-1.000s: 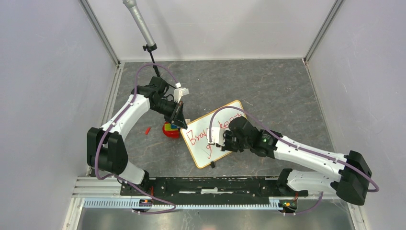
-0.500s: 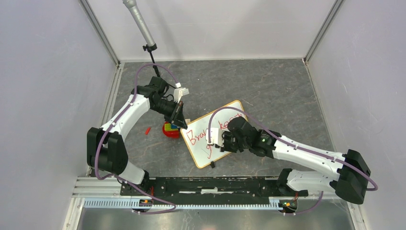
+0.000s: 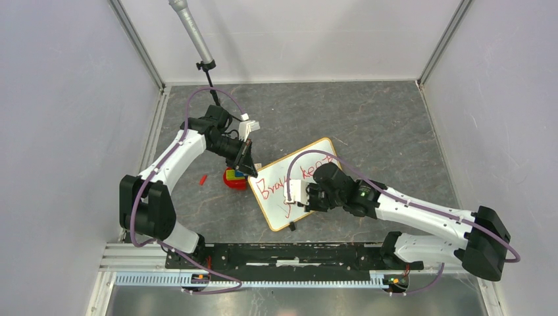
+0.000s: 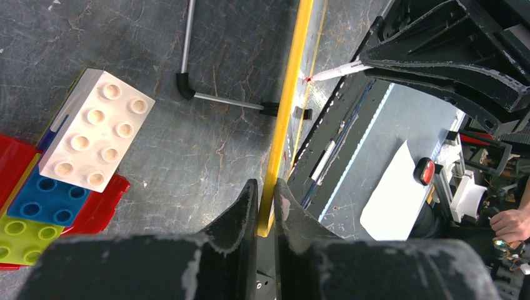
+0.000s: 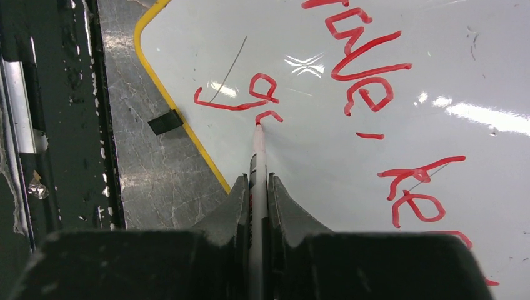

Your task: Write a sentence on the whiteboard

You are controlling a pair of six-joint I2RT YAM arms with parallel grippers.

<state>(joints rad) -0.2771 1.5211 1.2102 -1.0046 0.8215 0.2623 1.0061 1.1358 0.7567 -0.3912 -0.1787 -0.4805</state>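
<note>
The whiteboard is laid at an angle on the dark marbled surface, near the middle and between the two arms. Its thin yellow-orange frame is seen in both wrist views. One of its small black clip feet is seen at the near edge.

The left gripper is closed on the frame at the board's left edge, with the yellow strip pinched between the two dark fingers.

The right gripper is clamped on a slim white marker. The marker is pointed away from the wrist, and its red tip is set against the board.

The sentence is written in red. In the overhead view "Brave" can be read on the upper line, and the letters after it are partly covered by the right arm. In the right wrist view a short comma stroke and "ke" are seen further along that line. Only the start of a lower line is shown: a looped letter and a small hooked stroke, with the marker tip touching that stroke.

Just beside the board's left edge a red base plate is placed. A white brick, a blue brick and a green brick are stacked on it. A small red piece is left on the surface to the left of the plate. A grey rod is mounted at the far left corner.
</note>
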